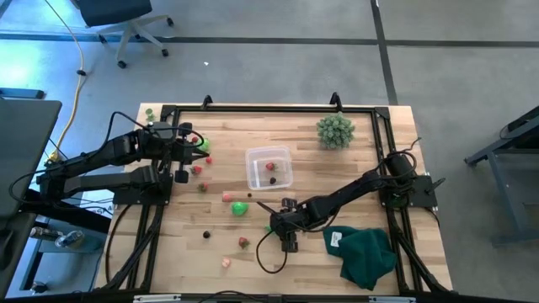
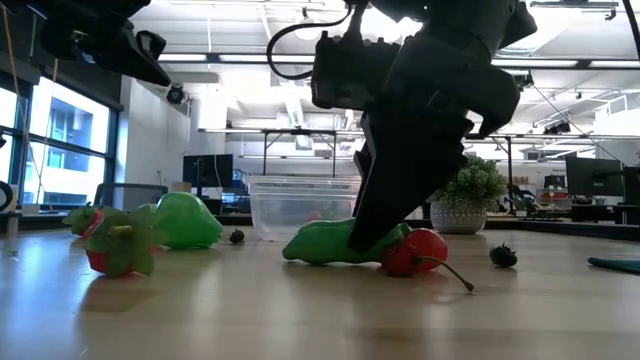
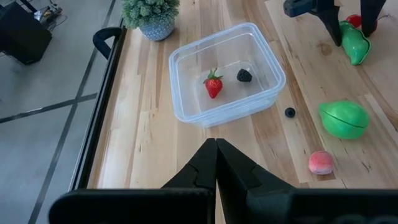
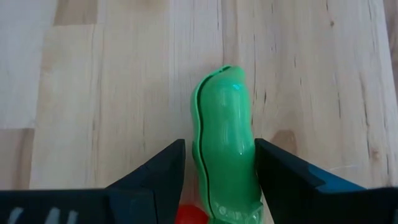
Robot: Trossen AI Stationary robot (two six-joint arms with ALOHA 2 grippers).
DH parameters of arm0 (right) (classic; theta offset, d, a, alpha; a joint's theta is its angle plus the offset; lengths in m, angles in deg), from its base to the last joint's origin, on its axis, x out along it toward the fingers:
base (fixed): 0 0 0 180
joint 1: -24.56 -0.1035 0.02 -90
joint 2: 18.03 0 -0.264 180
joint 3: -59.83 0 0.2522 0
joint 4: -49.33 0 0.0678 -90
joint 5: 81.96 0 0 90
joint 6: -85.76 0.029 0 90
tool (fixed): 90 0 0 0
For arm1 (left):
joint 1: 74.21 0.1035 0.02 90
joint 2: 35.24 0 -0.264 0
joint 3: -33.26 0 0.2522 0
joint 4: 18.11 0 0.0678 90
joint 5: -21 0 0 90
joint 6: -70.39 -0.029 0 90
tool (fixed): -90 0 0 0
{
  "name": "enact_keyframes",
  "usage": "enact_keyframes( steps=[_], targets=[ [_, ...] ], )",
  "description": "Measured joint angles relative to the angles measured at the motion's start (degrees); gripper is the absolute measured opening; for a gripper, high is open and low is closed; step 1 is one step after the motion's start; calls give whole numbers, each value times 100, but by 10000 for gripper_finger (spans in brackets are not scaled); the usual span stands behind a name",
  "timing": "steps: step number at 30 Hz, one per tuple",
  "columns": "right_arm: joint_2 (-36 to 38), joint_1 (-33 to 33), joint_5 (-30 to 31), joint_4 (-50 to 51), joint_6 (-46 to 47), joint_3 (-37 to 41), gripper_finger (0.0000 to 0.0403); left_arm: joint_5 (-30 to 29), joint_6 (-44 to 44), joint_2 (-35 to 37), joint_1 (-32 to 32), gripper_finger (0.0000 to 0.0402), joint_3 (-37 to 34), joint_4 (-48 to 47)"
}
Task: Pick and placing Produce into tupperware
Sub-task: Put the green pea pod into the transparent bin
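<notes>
The right end effector (image 4: pixel 219 180) is straddling the green pod (image 4: pixel 226 143) on the table (image 4: pixel 93 93), fingers spread and not yet gripping; it should be closing squarely across the pod's middle, clear of the red piece (image 2: pixel 415 250) touching it. The arm is reaching low, wrist bent down. The left end effector (image 3: pixel 216 163), clenched empty, is hovering near the tupperware (image 3: pixel 268 59)

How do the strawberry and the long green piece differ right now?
The strawberry lies inside the tupperware; the long green piece lies on the table. The strawberry is red and small; the green piece is longer. The right gripper straddles the green piece; nothing holds the strawberry. Both are toy produce.
</notes>
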Motion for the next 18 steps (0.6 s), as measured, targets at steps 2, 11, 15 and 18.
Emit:
enact_keyframes(
  steps=[2,11,15,18],
  targets=[
    [-2,0,1,0,-10,0,193,0,0,-2,0,1,0,0],
    [-4,0,109,6,-41,0,240,0,-1,-1,0,1,0,0],
    [-4,0,116,52,-38,0,240,1,-1,0,1,1,0,0],
    [-6,0,121,112,-40,0,241,1,0,-2,1,1,0,0]
  ],
)
